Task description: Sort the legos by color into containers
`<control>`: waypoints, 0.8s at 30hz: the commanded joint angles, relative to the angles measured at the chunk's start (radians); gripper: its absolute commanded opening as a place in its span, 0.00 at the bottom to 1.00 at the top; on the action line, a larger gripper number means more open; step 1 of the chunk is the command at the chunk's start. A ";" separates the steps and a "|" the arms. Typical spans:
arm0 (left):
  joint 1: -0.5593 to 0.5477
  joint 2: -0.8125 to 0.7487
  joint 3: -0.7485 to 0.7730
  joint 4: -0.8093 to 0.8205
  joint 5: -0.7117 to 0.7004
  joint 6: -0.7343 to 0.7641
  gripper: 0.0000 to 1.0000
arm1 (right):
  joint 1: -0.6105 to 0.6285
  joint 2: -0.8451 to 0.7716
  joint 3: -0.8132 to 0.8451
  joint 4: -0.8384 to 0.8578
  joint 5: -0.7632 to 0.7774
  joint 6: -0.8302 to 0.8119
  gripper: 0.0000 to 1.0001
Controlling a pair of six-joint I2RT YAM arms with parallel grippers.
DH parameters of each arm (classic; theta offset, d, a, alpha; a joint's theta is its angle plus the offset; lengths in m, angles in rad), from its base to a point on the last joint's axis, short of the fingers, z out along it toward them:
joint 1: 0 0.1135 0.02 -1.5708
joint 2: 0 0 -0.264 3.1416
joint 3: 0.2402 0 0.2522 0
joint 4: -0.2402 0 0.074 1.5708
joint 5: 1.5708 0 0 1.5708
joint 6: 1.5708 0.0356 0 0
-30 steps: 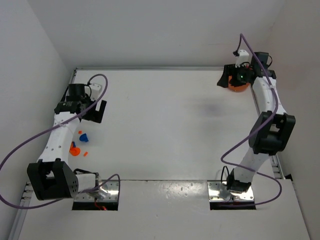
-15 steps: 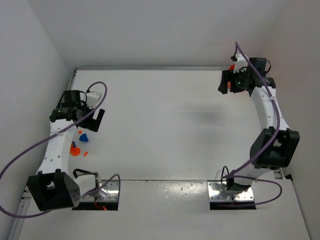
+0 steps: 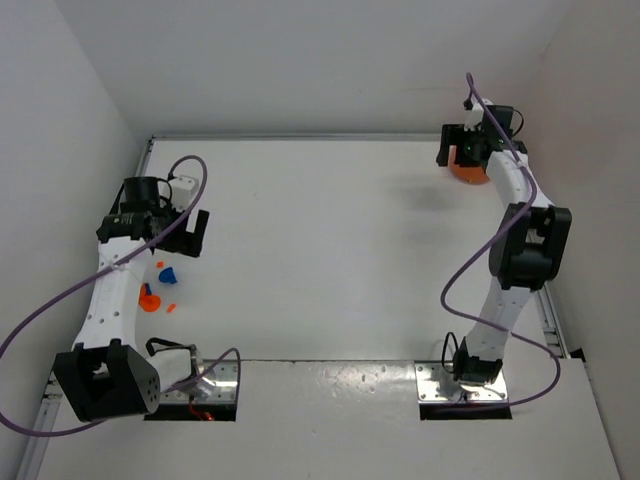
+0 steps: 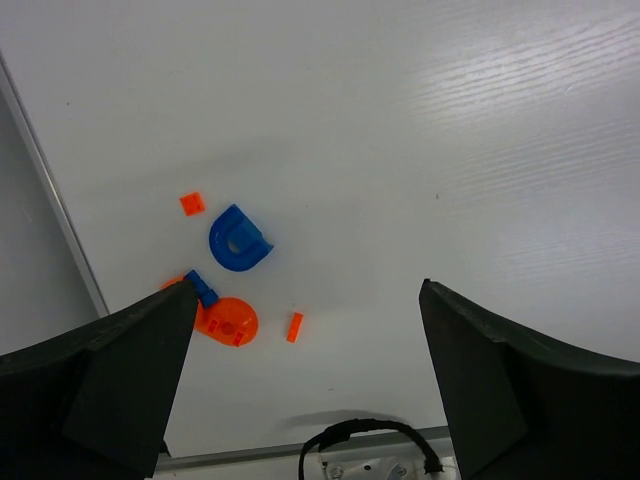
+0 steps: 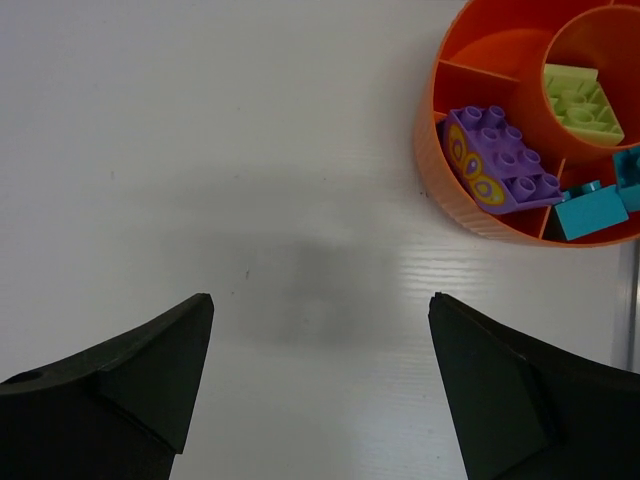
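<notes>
Left fingers (image 4: pixel 110 380) wide, empty, above blue lego (image 4: pixel 255 252) and orange lego (image 4: pixel 228 320) at lower left; right fingers (image 5: pixel 120 370) wide, empty, orange tub (image 5: pixel 440 185) upper right.

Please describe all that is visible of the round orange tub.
The orange tub is round, of glossy plastic, with a ribbed outer wall, a round centre cell and dividers around it. It stands upright on the white table, at the far right. A purple brick lies in one outer cell, a cyan brick in the next, a lime-green brick in the centre. Nothing grips it.
</notes>
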 commanded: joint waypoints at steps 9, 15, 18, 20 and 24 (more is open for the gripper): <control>0.011 0.035 0.038 0.050 0.077 -0.075 1.00 | 0.005 0.164 0.200 0.124 0.077 0.122 0.90; 0.011 0.069 0.038 0.060 0.097 -0.085 1.00 | 0.024 0.236 0.266 0.142 0.086 0.113 0.90; 0.011 0.089 0.038 0.060 0.106 -0.094 1.00 | 0.034 0.263 0.286 0.142 0.104 0.104 0.92; 0.011 0.089 0.047 0.060 0.106 -0.094 1.00 | 0.045 0.273 0.295 0.142 0.120 0.104 0.92; 0.011 0.098 0.047 0.060 0.115 -0.105 1.00 | 0.054 0.293 0.317 0.162 0.160 0.104 0.92</control>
